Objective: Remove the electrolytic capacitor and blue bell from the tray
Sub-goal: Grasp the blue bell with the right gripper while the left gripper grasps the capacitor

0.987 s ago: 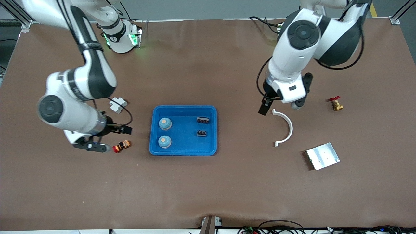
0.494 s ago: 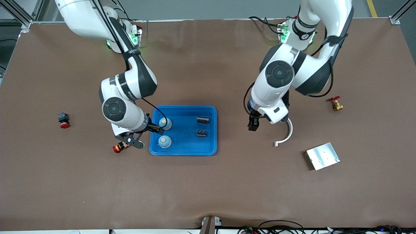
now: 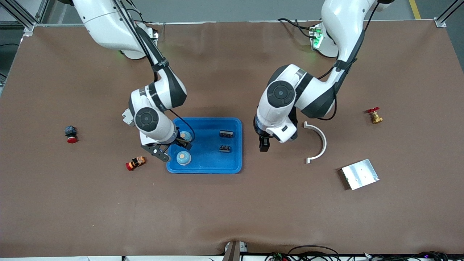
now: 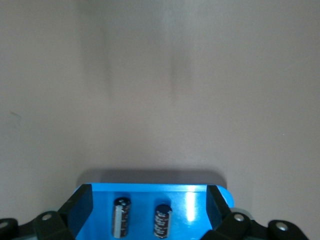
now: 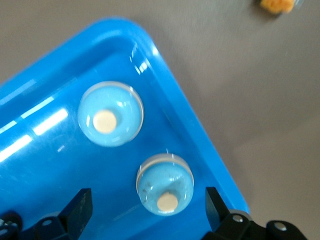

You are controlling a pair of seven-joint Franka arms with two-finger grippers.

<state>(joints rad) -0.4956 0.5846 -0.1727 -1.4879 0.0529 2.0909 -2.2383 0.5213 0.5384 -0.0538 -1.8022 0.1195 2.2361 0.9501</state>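
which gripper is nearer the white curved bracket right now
Left. The left gripper hangs beside the white curved bracket, between it and the blue tray. The right gripper is over the tray's edge by the bells, toward the right arm's end.

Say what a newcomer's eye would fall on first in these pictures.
The bright blue tray mid-table stands out, holding two pale blue bells and two dark capacitors. The open right gripper hangs over the bells, and the open left gripper hovers just beside the tray.
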